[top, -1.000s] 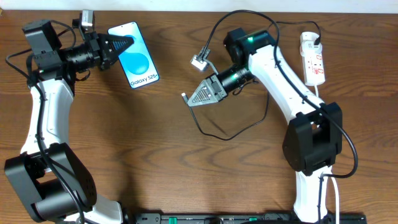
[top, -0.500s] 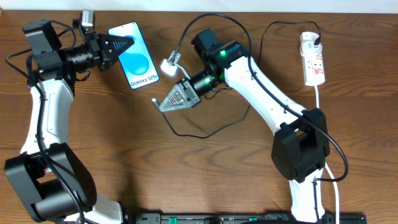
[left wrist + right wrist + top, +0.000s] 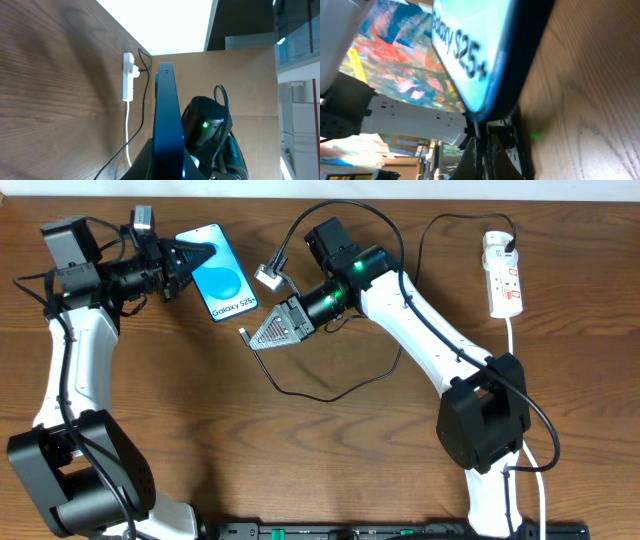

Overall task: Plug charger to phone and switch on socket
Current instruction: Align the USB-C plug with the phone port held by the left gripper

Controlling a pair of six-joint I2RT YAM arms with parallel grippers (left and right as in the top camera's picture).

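The phone (image 3: 222, 280), blue-and-cyan screen reading "Galaxy S25+", is at the far left, and my left gripper (image 3: 192, 254) is shut on its upper end. In the left wrist view the phone (image 3: 165, 120) stands edge-on between the fingers. My right gripper (image 3: 262, 336) is shut on the charger (image 3: 245, 332), whose small plug points at the phone's lower end, a short gap away. The black cable loops across the table (image 3: 320, 394). In the right wrist view the plug (image 3: 479, 137) sits just below the phone's bottom edge (image 3: 470, 50). The socket (image 3: 503, 278), a white strip with red switches, lies at the far right.
The socket's thick white cord (image 3: 512, 340) runs down the right side past the right arm's base. The socket also shows in the left wrist view (image 3: 128, 77), far across the wood table (image 3: 200, 440). A small camera on the right wrist (image 3: 268, 276) hangs close to the phone.
My right gripper has carried the charger plug left from mid-table to just below the phone's lower end. The left gripper has shifted slightly with the phone.
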